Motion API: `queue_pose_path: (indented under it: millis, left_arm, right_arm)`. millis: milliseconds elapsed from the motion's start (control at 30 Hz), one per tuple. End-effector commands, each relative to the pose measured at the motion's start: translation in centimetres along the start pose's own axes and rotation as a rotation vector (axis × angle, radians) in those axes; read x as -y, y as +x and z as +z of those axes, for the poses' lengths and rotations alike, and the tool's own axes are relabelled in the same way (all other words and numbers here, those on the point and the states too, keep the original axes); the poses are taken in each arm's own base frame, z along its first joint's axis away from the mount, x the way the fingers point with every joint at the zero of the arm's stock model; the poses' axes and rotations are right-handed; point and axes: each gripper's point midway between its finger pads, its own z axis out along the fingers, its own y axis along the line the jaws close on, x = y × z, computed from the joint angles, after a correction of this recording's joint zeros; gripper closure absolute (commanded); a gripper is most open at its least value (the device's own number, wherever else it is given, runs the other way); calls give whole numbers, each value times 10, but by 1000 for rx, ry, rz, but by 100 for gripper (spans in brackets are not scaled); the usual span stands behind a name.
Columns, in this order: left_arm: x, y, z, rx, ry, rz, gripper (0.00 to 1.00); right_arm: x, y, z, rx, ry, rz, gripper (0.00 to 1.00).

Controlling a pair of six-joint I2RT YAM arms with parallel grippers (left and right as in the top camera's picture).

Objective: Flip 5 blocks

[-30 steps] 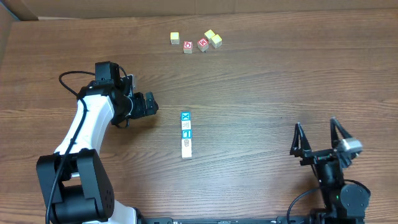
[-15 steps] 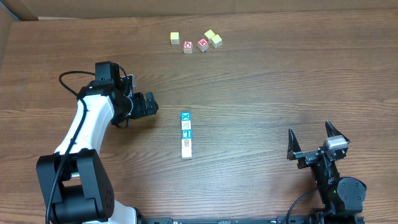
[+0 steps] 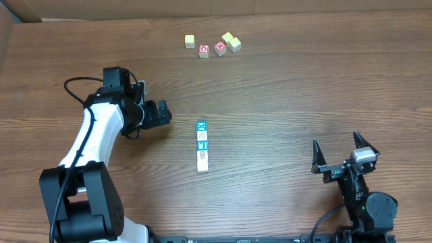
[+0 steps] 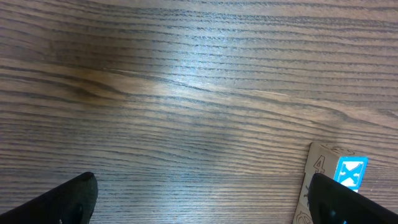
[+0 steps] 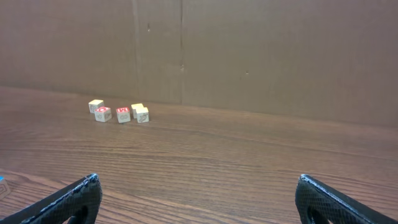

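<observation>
Flip 5 blocks: nothing gripped, no flip under way.

The five blocks point(image 3: 202, 146) lie in one touching row mid-tabletop point(image 3: 283, 88), with the X block point(image 3: 201, 126) at the far end, blue X up. The left end effector point(image 3: 165, 113) is empty with its jaws wide. It sits near the row's X end but clear of it, and the left wrist view shows that block just beyond the right fingertip. The right end effector point(image 3: 335, 139) is also wide and empty, well apart at the near right. A separate cluster with two red cubes point(image 3: 220, 48) sits at the far edge. Some faces can be read, but I can't tell if any block is flipped. My guess is most or all five are left.
</observation>
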Motion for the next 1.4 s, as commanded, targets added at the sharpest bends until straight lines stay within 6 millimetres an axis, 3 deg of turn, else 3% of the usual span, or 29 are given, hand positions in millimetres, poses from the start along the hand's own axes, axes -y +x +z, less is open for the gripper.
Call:
queue_pose_path:
  millis: [0, 333, 467, 600, 767, 900, 1033, 1100, 1200, 1367]
  left_arm:
    - [5, -5, -6, 20, 19, 29, 0]
    - [5, -5, -6, 21, 19, 29, 0]
    - [9, -9, -19, 61, 23, 39, 0]
    - [20, -20, -63, 195, 38, 69, 0]
    - [40, -24, -157, 473, 69, 129, 0]
    - [58, 3, -255, 768, 102, 194, 0]
    - [55, 29, -309, 954, 63, 201, 0]
    - [53, 41, -320, 990, 54, 200, 0]
    - [51, 64, -321, 976, 64, 187, 0]
    - [44, 102, -307, 924, 62, 172, 0]
  right_arm:
    - [-3, 2, 0, 5, -14, -5, 0]
    - [-3, 2, 0, 5, -14, -5, 0]
    - [-3, 2, 0, 5, -14, -5, 0]
    - [-3, 2, 0, 5, -14, -5, 0]
    - [-3, 2, 0, 5, -14, -5, 0]
    - [-3, 2, 0, 5, -14, -5, 0]
    - [-3, 2, 0, 5, -14, -5, 0]
    - [-3, 2, 0, 5, -14, -5, 0]
    - [-3, 2, 0, 5, -14, -5, 0]
    - [-3, 2, 0, 5, -14, -5, 0]
